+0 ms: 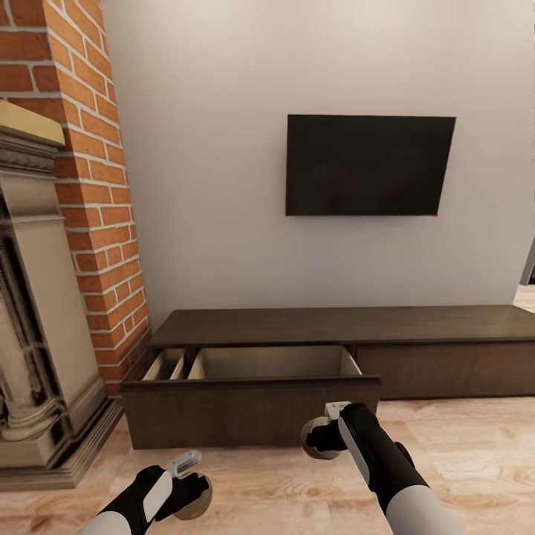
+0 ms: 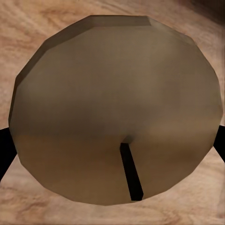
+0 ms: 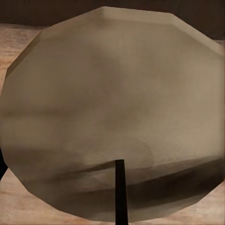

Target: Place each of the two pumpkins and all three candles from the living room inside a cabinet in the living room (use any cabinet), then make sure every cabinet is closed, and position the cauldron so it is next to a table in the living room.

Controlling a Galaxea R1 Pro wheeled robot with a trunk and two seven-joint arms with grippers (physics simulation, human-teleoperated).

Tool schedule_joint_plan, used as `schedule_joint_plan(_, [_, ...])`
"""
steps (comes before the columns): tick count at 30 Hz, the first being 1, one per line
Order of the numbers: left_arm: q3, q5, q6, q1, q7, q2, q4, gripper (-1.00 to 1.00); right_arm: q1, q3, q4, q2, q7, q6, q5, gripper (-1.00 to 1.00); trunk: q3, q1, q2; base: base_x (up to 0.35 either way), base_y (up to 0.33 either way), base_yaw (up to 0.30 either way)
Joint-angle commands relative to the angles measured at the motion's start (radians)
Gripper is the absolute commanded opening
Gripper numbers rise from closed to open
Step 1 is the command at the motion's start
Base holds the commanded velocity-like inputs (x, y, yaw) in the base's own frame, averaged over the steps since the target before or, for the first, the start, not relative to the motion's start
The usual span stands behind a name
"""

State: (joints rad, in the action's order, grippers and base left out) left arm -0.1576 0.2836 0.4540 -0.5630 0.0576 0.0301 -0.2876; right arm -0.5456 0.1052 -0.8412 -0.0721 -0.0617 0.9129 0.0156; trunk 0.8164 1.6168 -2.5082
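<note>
We've got the cabinet [image 1: 349,327] drawer [image 1: 253,409] pulled open just ahead of both grippers, so lift the right gripper [image 1: 325,435] and left gripper [image 1: 195,490], each clamped on a candle [image 1: 313,440], over the front before letting go.

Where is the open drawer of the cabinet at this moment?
In the head view the open drawer is pulled out at the left end of the cabinet, beside the brick fireplace and below the TV.
</note>
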Motion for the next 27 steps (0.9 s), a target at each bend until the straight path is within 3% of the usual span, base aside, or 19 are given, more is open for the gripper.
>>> schedule_joint_plan(1, [-0.003, 0.008, 0.006, 0.000, 0.005, 0.001, -0.002, -1.00, 0.000, 0.001, -0.001, 0.001, 0.000, 0.005, 0.003, -1.00, -0.001, -0.001, 0.000, 0.000, 0.000, 0.000])
schedule_joint_plan(27, [-0.003, 0.007, 0.006, 0.000, 0.005, 0.002, -0.002, -1.00, 0.000, -0.001, 0.000, 0.002, 0.002, 0.007, 0.001, -1.00, -0.060, -0.012, 0.006, 0.000, 0.000, 0.000])
